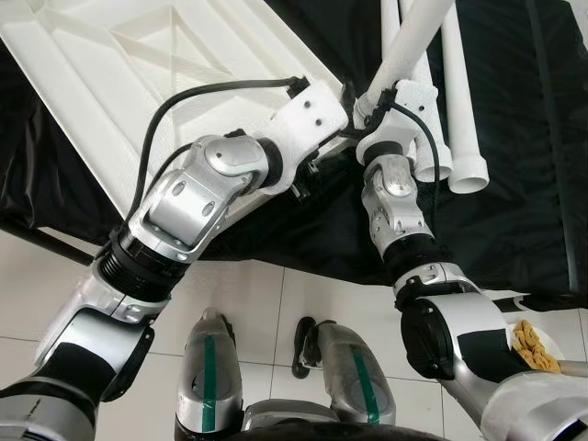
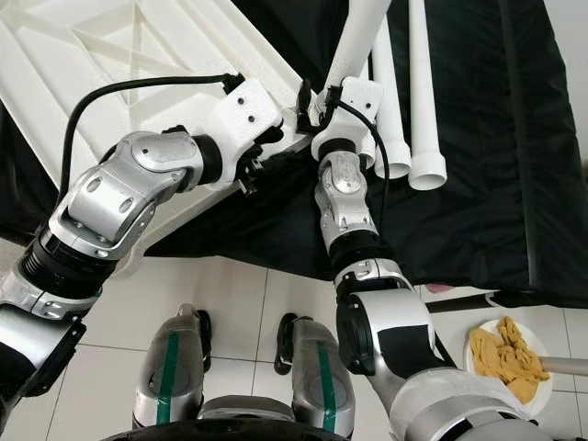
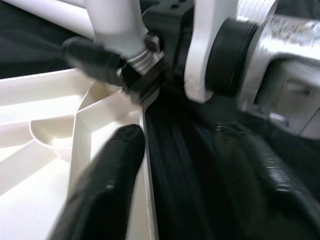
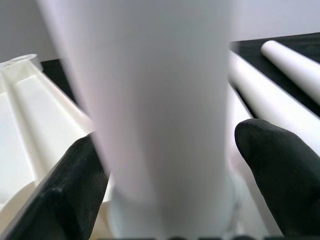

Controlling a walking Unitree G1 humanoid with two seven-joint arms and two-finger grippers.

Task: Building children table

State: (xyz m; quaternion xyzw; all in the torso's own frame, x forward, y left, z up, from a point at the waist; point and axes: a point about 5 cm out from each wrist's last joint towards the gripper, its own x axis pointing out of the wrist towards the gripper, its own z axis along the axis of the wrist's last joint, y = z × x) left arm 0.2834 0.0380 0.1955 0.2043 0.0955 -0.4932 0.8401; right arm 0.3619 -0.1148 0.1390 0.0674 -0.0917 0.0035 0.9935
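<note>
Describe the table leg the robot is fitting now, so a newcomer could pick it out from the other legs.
Find the upturned white tabletop on the black sheet. At its near corner, a white leg rises at a slant, held in the right tool. Unlike the spare legs lying flat on the sheet beside it, this one stands up off the sheet.

The ribbed white plastic tabletop (image 1: 138, 73) looks smooth and faintly glossy, as do the round white plastic leg tubes (image 1: 464, 110). Under them lies a matt black cloth (image 2: 478, 138), creased. The pale floor tiles (image 1: 266, 322) shine slightly.
</note>
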